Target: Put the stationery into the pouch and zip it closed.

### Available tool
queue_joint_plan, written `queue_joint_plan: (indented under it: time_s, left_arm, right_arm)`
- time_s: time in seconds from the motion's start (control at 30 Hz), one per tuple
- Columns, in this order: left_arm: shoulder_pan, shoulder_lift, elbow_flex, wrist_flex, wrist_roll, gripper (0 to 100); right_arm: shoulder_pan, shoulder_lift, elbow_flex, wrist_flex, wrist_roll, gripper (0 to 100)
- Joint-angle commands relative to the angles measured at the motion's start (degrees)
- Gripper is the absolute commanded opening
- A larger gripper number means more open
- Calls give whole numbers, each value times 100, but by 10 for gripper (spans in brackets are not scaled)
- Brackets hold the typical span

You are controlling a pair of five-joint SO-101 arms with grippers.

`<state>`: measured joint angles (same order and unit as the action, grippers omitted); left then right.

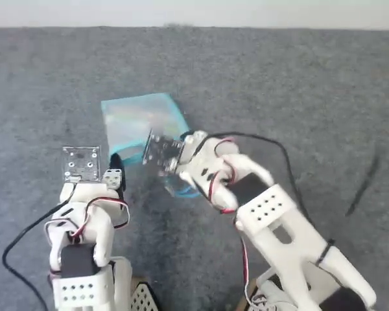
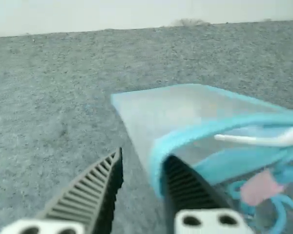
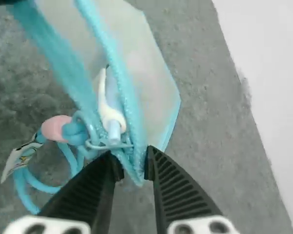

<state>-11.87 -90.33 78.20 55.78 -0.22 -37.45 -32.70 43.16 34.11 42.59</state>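
Pouch (image 1: pixel 139 123), grey carpet (image 1: pixel 279 84), pale wall (image 1: pixel 194 11) behind.

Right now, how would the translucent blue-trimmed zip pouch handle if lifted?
Probably floppy: the translucent blue-trimmed zip pouch bends where the right gripper pinches it. Likely light, with thin see-through walls. Its blue cord would probably dangle.

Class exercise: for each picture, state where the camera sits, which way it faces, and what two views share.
High view: fixed above the table, looking down on the pouch, the left arm and the right arm.
Left wrist view: on the left arm, facing past the open left gripper to the pouch's edge.
Right wrist view: on the right arm, facing past the right gripper, shut on the pouch's zip end.
Shared: all show the pouch.
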Motion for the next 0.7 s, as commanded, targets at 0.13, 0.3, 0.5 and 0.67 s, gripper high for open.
queue_joint_plan:
  time_s: [0.13,0.3,0.5,0.67]
  left_arm:
    - [-273,-53,-233,-264,369,246]
    - [-422,-53,-233,-255,352,246]
    - [-413,-62,-681,211,334,246]
    - [-422,-62,-558,79,369,246]
  right_arm:
    - [4,356,-1327,1420,44,7]
    - [523,1174,-1908,804,-1073,7]
    - [303,1947,-1749,549,-1196,7]
    - [699,1393,-2127,1165,-1662,7]
